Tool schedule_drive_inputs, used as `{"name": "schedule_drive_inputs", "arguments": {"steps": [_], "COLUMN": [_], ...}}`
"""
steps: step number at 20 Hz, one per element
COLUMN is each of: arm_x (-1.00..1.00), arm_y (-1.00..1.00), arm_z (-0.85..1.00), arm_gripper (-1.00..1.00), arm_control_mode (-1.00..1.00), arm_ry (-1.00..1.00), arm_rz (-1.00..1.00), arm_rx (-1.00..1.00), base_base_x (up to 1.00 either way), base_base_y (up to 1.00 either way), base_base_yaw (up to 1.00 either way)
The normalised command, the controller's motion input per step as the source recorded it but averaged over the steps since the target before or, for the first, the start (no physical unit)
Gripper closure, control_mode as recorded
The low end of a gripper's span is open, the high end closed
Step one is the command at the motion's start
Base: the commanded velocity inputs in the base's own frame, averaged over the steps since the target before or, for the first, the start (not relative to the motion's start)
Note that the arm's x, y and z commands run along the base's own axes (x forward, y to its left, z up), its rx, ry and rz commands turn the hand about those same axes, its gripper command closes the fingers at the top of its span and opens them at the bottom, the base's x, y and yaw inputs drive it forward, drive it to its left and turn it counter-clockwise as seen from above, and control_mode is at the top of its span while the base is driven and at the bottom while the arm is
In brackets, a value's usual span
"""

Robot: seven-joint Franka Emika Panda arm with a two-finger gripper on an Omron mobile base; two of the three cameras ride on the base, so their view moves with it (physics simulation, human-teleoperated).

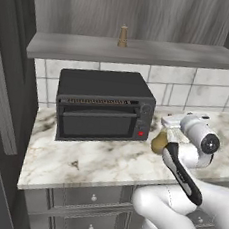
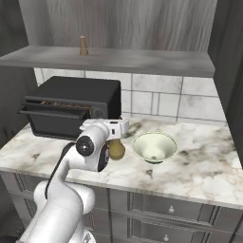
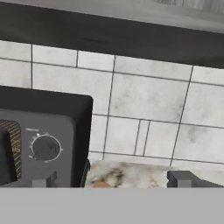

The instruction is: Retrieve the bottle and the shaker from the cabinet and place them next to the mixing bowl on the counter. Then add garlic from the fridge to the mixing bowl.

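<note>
The hand (image 2: 115, 133) is open at a tan bottle (image 2: 115, 149) standing on the marble tabletop (image 2: 199, 161), between the black toaster oven (image 2: 71, 107) and the mixing bowl (image 2: 154, 146). The shaker (image 2: 83, 46) is standing on the shelf (image 2: 142, 60). Risk: the bottle is sitting near the oven's side, so a sideways swing could be knocking it over or tipping it against the bowl.

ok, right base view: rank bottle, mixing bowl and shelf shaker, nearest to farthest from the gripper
1. Bottle: tan, on the counter directly under the gripper, partly hidden by it.
2. Mixing bowl: on the counter, just right of the bottle.
3. Shaker: up on the shelf above the toaster oven.
</note>
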Motion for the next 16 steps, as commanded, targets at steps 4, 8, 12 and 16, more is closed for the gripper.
{"name": "schedule_drive_inputs", "arguments": {"steps": [4,8,12,16], "arm_x": [-0.43,-0.27,-0.15,0.0], "arm_y": [0.1,0.4,0.39,0.54], "arm_z": [1.0,1.0,1.0,1.0], "arm_gripper": [-1.0,-1.0,-1.0,-1.0], "arm_control_mode": [-1.0,-1.0,-1.0,-1.0], "arm_ry": [0.21,0.35,0.15,0.05], "arm_rz": [0.12,0.19,0.09,0.0], "arm_rx": [-0.01,-0.1,-0.11,-0.08], "base_base_x": [0.0,0.0,0.0,0.0], "base_base_y": [0.0,0.0,0.0,0.0], "base_base_yaw": [0.0,0.0,0.0,0.0]}}
